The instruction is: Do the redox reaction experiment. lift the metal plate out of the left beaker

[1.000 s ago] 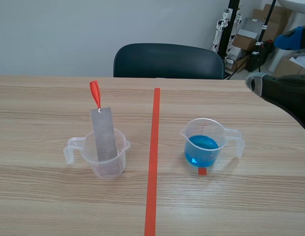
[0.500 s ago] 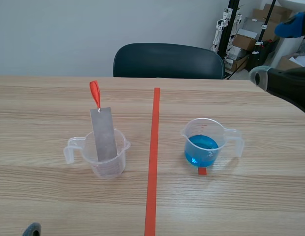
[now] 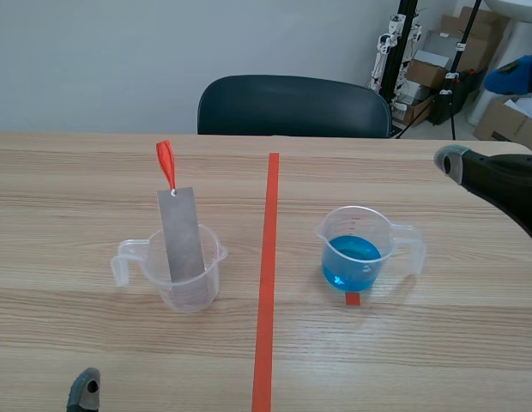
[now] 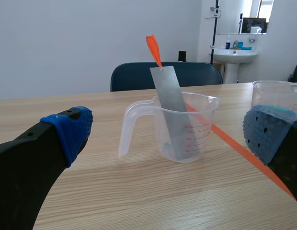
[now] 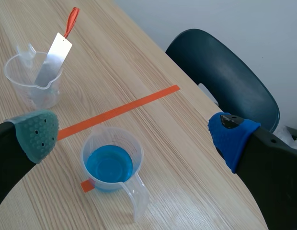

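At 7 o'clock of the beaker (image 3: pixel 184 279): left gripper (image 4: pixel 168 133) newly arrived, fingers spread; right gripper (image 5: pixel 134 129) likewise spread; metal plate (image 3: pixel 182 236) not yet grasped.

A plain, pale wall (image 3: pixel 120 51) is seen across the upper part of the scene view; a dark blue-green chair (image 3: pixel 292 105) is set at upper centre, against the far edge of the light wood-grain worktop (image 3: pixel 69 180); at the upper right, cardboard boxes (image 3: pixel 426 75) are stacked beside a black stand (image 3: pixel 408 30); in the left wrist view, a white washbasin (image 4: pixel 239 53) is shown beyond the chair, by the wall; the room is evenly and softly lit.
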You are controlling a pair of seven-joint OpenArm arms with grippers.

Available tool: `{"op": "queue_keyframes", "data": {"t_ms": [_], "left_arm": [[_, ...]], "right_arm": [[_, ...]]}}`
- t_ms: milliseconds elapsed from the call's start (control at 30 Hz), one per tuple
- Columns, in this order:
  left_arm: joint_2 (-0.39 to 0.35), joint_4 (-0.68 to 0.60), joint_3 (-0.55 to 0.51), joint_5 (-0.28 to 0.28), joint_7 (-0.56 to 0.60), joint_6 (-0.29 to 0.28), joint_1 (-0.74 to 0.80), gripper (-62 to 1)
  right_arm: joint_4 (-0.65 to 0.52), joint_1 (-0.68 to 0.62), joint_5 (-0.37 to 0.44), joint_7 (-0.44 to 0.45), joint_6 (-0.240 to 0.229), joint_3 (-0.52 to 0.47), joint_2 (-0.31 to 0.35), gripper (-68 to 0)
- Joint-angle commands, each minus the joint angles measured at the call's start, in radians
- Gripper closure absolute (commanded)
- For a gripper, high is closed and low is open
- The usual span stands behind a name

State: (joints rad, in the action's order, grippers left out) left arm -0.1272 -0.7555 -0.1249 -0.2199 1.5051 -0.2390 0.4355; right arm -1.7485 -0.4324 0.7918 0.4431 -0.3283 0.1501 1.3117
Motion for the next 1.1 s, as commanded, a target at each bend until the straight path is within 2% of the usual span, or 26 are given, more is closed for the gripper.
{"op": "queue_keyframes", "data": {"t_ms": [0,100,200,267,367,500,600,800,900,1067], "left_arm": [[0.002,-0.013,0.015,0.006,0.023,-0.003,0.01,-62.3],[0.003,-0.013,0.026,0.006,0.021,-0.003,0.01,-62.3],[0.005,-0.013,0.026,0.019,0.017,-0.003,0.01,-62.3],[0.005,-0.013,0.026,0.018,0.016,-0.003,0.01,-62.3],[0.005,-0.008,0.026,0.018,0.016,-0.003,0.011,-62.3],[0.005,0.002,0.026,0.017,0.016,-0.003,0.011,-62.3],[0.005,0.011,0.026,0.017,0.016,-0.003,0.011,-62.3],[0.005,0.013,0.026,0.016,0.013,-0.003,0.01,-62.3],[0.005,0.013,0.026,0.016,0.008,-0.003,0.01,-62.3],[0.005,0.014,0.026,0.016,-0.063,-0.002,0.005,-62.3]], "right_arm": [[-0.008,0.02,-0.004,0.007,0.002,-0.005,0.001,-66.5],[-0.008,0.023,-0.004,0.003,0.003,-0.005,-0.011,-66.5],[-0.008,0.057,-0.004,-0.038,0.007,-0.005,-0.036,-66.5],[-0.008,0.087,-0.012,-0.077,0.023,-0.005,-0.067,-66.5],[-0.008,0.124,-0.076,-0.12,0.025,-0.005,-0.138,-66.5],[-0.007,0.179,-0.112,-0.171,0.016,-0.002,-0.212,-66.5],[-0.002,0.237,-0.112,-0.215,-0.006,0.023,-0.244,-66.5],[0.054,0.389,-0.119,-0.295,-0.023,0.148,-0.322,-66.5],[0.099,0.463,-0.119,-0.323,-0.051,0.222,-0.362,-66.5],[0.148,0.569,-0.106,-0.338,-0.059,0.363,-0.392,-66.5]]}}
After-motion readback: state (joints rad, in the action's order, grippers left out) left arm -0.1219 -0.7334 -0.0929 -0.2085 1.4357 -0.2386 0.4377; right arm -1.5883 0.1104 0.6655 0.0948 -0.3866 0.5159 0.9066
